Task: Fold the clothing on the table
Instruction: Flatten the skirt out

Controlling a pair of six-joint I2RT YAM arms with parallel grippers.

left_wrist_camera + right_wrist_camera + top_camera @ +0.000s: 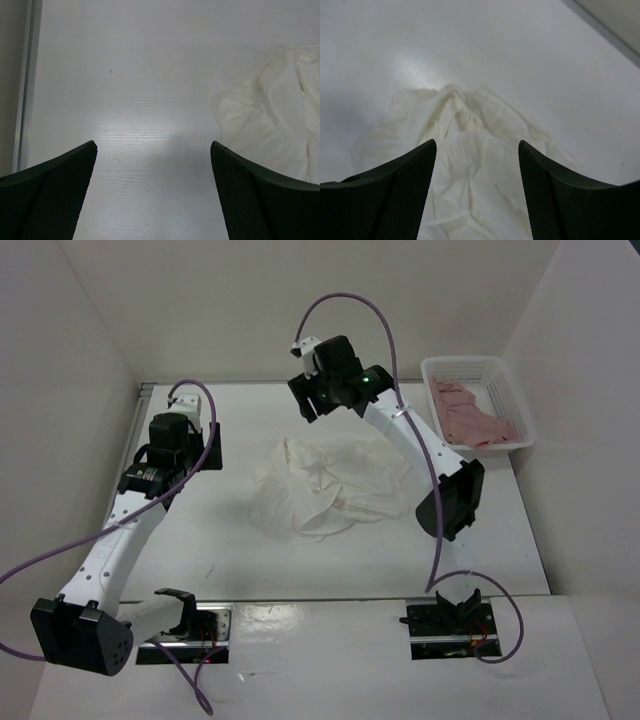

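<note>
**Item:** clothing (325,485), white, thin, crinkled, with ruffled tiers.
**Location:** middle of the table (230,560), bunched in a loose rounded heap, not yet folded.
**Handling, as I judge it:** very light and limp, with no stiffness. It should drape and drag, and the layers may slide apart. Not fragile.
**Best hold:** a pinch on the outer hem, one point per hand.
**My right gripper** (476,142)**:** above the heap, jaws apart, holding nothing.
**My left gripper** (152,145)**:** over bare table beside the cloth, jaws wide, empty.
</note>
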